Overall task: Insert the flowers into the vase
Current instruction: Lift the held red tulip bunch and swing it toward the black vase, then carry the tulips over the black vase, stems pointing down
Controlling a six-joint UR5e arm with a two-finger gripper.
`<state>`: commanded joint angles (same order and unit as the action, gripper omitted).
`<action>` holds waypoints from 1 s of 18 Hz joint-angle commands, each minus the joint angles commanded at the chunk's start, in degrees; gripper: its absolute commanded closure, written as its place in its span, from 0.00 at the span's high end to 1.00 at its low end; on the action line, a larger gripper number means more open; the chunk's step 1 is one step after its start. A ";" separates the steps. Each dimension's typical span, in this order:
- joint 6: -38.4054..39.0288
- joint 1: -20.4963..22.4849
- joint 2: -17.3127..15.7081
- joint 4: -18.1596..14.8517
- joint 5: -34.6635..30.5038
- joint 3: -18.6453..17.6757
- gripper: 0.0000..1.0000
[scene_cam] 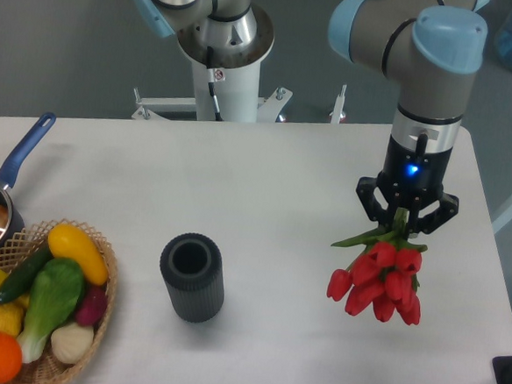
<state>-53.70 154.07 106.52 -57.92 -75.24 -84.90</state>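
Note:
The flowers [380, 280] are a bunch of red tulips with green leaves, hanging buds toward the camera at the right side of the table. My gripper [403, 218] is shut on their green stems, holding the bunch above the tabletop. The vase [192, 276], a dark grey ribbed cylinder with an open round mouth, stands upright on the table well to the left of the flowers. The stem ends are hidden inside the fingers.
A wicker basket [102, 250] of toy vegetables and fruit sits at the front left corner. Behind it a blue-handled saucepan [21, 154] lies at the left edge. The arm's white base [225, 67] rises at the table's back edge.

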 joint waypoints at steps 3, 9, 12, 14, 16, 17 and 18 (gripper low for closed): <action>2.18 -0.35 -0.79 0.00 1.32 -0.09 0.00; 8.34 -0.88 -4.04 0.53 11.30 0.44 0.00; 10.37 -1.23 -4.92 0.88 14.94 0.27 0.00; 10.46 -1.41 -5.88 2.80 18.08 -0.17 0.00; 10.63 -1.58 -6.94 4.39 25.10 -1.14 0.00; 10.64 -1.58 -7.29 5.35 28.88 -1.49 0.00; 10.55 -1.41 -7.38 6.93 32.40 -1.93 0.00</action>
<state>-43.15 152.66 99.14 -50.99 -42.84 -86.83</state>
